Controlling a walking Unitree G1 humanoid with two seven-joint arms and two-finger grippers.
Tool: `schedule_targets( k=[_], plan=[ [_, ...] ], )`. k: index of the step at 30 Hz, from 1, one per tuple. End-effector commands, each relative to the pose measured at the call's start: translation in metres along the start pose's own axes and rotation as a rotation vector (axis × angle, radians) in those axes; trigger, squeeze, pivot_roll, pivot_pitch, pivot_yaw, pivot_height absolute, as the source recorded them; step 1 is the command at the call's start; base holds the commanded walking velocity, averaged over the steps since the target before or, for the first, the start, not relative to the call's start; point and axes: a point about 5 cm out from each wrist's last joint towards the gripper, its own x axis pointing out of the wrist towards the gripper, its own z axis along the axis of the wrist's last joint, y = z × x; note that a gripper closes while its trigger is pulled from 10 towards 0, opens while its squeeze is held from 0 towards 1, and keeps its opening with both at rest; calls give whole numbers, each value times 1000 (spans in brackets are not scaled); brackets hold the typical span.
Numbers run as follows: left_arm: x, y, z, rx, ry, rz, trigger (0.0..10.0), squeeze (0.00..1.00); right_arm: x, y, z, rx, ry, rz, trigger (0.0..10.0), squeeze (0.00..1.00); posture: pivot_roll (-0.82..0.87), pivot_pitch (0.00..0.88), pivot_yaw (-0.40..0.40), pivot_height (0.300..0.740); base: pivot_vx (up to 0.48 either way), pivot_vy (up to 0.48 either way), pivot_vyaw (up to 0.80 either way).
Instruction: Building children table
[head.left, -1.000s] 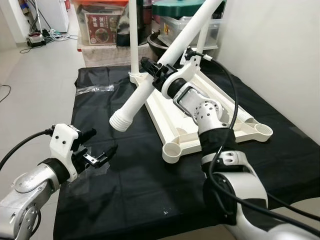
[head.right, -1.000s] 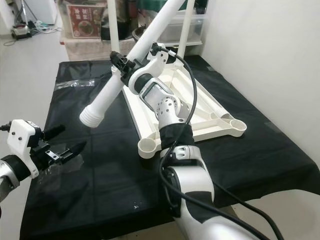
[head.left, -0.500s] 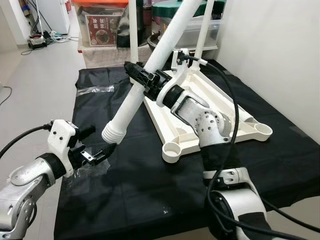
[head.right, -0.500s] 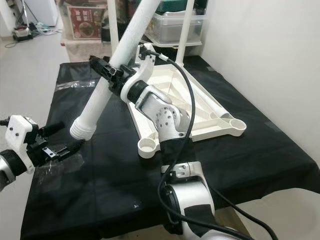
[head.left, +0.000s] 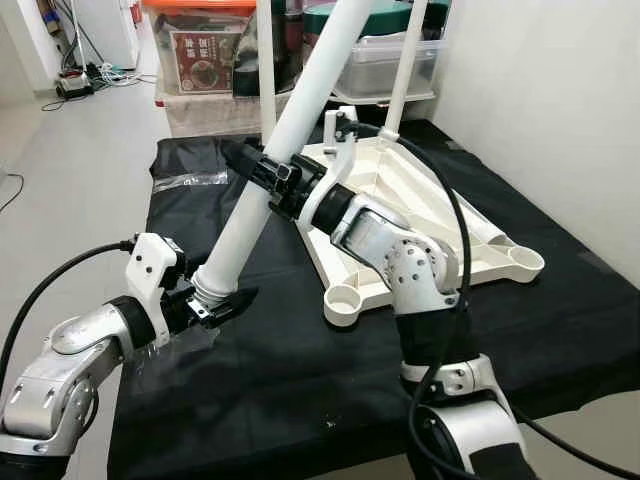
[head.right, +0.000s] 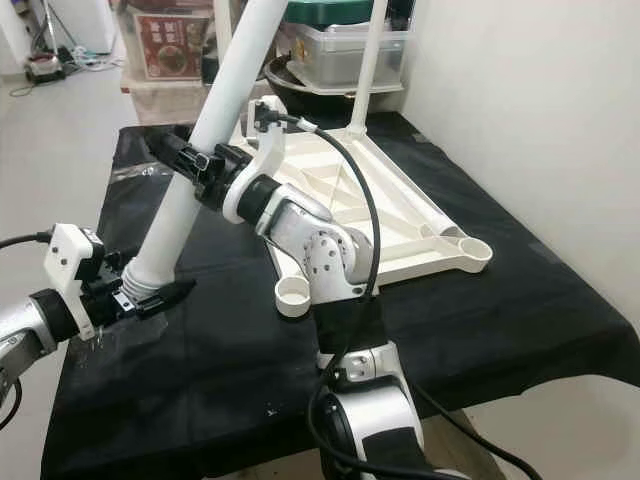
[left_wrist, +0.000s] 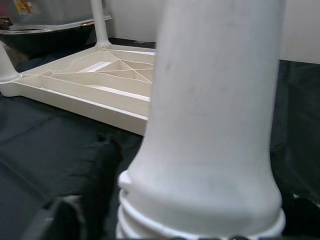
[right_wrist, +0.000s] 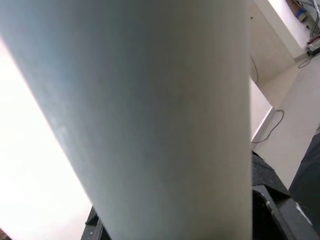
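A long white table leg (head.left: 290, 130) slants steeply above the black cloth, with its ribbed end (head.left: 212, 285) lowest. My right gripper (head.left: 262, 176) is shut on the leg about halfway up. My left gripper (head.left: 215, 300) is open, and its fingers (left_wrist: 100, 185) straddle the ribbed end without clearly pressing it. The cream tabletop (head.left: 400, 200) lies upside down to the right. Two legs (head.left: 266, 80) (head.left: 404, 70) stand upright in its far corners. Its near corner sockets (head.left: 343, 297) (head.left: 527, 260) hold nothing.
A black cloth (head.left: 260, 390) covers the low work surface, with its edge close in front. A strip of clear tape lies at the far left. Storage boxes (head.left: 205, 45) and a lidded bin (head.left: 380, 50) stand behind. A white wall (head.left: 540, 110) runs along the right.
My right arm has swung the leg steeper and to the left, so its ribbed end has come down between the left gripper's fingers. The left gripper has shifted slightly to meet it.
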Motion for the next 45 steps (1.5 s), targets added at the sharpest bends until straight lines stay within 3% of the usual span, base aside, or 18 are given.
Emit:
schedule_targets(
  k=[1,2,3,10,11,13,14,22,23,25,27,29,32,33,35,38,44,45],
  plan=[
    [4,-3,0,-12,-19,-23,1725,0,2,7,-1,5,1,35,10000,0,5,0,-23,740,0,0,0],
    [4,-3,0,-12,-19,-23,1725,0,2,7,-1,5,1,35,10000,0,5,0,-23,740,0,0,0],
    [3,-3,1,-13,-27,-21,0,0,1,6,0,3,-3,27,10000,0,5,0,-23,740,0,0,0],
    [0,-2,-4,4,-12,2,0,0,0,6,3,-4,-14,14,10000,0,11,0,-26,740,0,0,0],
    [1,1,-4,11,-2,16,0,0,0,6,3,-3,-22,11,10000,137,13,0,-27,740,0,0,0],
    [1,1,-4,11,-2,16,0,0,0,6,3,-3,-22,11,10000,137,13,0,-27,740,0,0,0],
    [1,2,-4,27,6,21,10000,0,-1,6,4,6,-33,5,10000,1000,13,0,-27,740,0,0,0],
    [5,7,1,102,3,79,10000,0,-2,1,3,38,-48,-60,10000,1000,14,0,-27,740,0,0,0],
    [18,16,5,215,-2,264,10000,0,-4,-11,-11,152,-59,-173,10000,0,28,0,-30,740,0,0,0],
    [31,15,3,293,10,371,10000,0,-5,-15,-22,222,-63,-230,10000,0,30,0,-32,740,0,0,0],
    [31,15,3,293,10,371,10000,0,-5,-15,-22,222,-63,-230,10000,0,30,0,-32,740,0,0,0],
    [60,-1,-4,393,39,429,10000,0,-3,-17,-30,261,-69,-275,10000,0,25,0,-34,740,0,0,0],
    [71,-8,-6,431,42,439,10000,0,-2,-18,-32,274,-72,-293,10000,0,25,0,-34,740,0,0,0],
    [84,-21,-8,472,42,405,10000,0,-2,-21,-33,291,-82,-325,10000,0,22,0,-35,740,0,0,0],
    [84,-21,-8,472,42,405,10000,0,-2,-21,-33,291,-82,-325,10000,0,22,0,-35,740,0,0,0],
    [98,-42,-16,531,57,331,10000,0,0,-24,-27,327,-125,-344,10000,0,15,0,-22,740,0,0,0],
    [102,-48,-21,591,71,326,10000,0,1,-25,-22,366,-156,-350,10000,0,15,0,-20,740,0,0,0],
    [103,-48,-21,636,74,348,10000,0,0,-29,-22,400,-168,-390,10000,0,22,0,-23,740,0,0,0]
  ],
)
